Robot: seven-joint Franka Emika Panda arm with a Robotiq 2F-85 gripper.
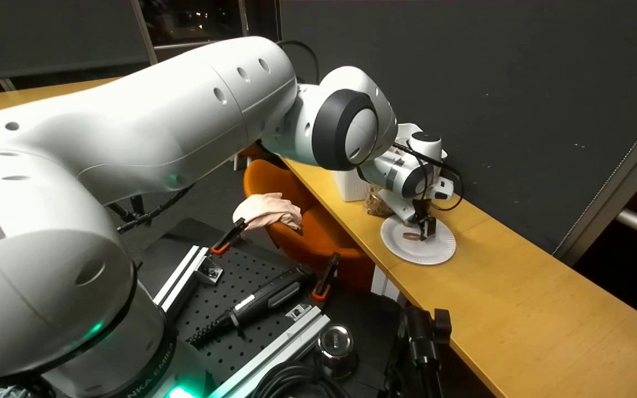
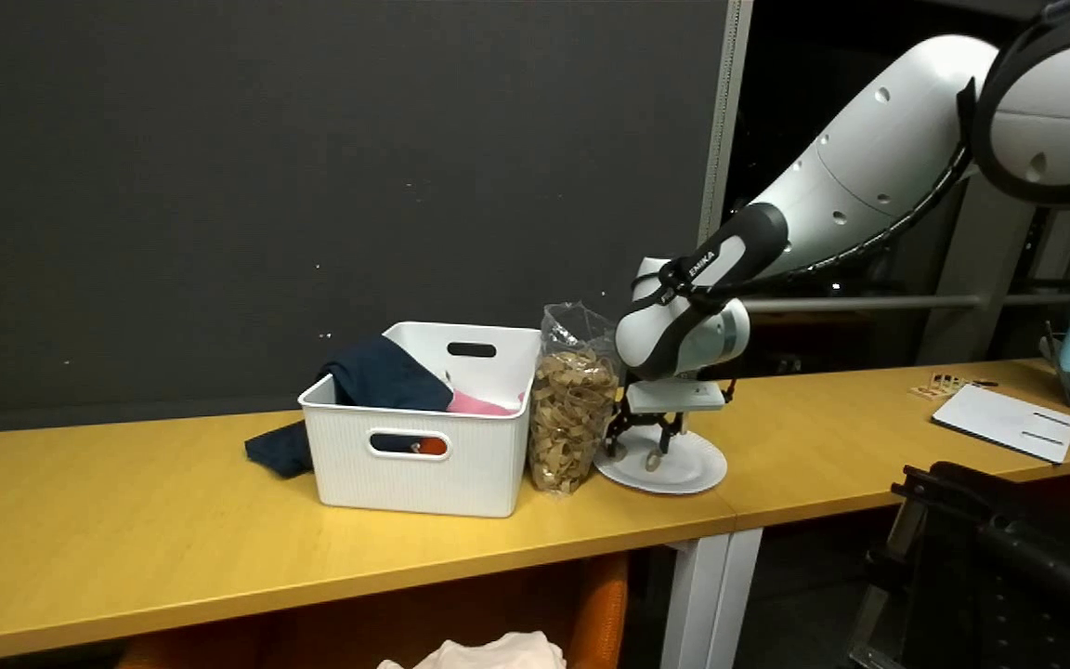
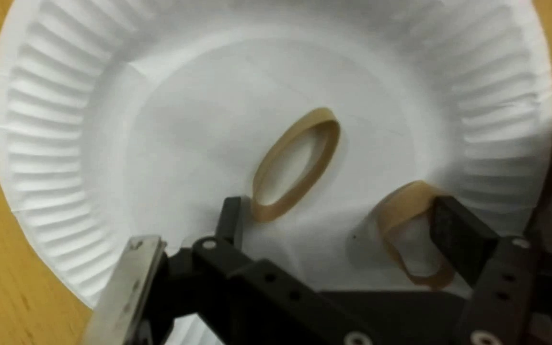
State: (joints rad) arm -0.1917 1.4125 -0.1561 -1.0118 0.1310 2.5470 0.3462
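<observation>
The gripper [image 3: 338, 215] stands spread, grasping nothing — in the wrist view, the left tan loop [image 3: 315, 170] and right loop [image 3: 408, 206] sit by its fingertips on the paper plate [image 3: 185, 120] — neither seems lifted yet.

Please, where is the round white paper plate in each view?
In an exterior view: round white paper plate, right of centre.
In an exterior view: plate, below and right of centre.
Wrist view: plate fills most of the picture.
Shared landmark: yellow wooden table beneath it.
</observation>
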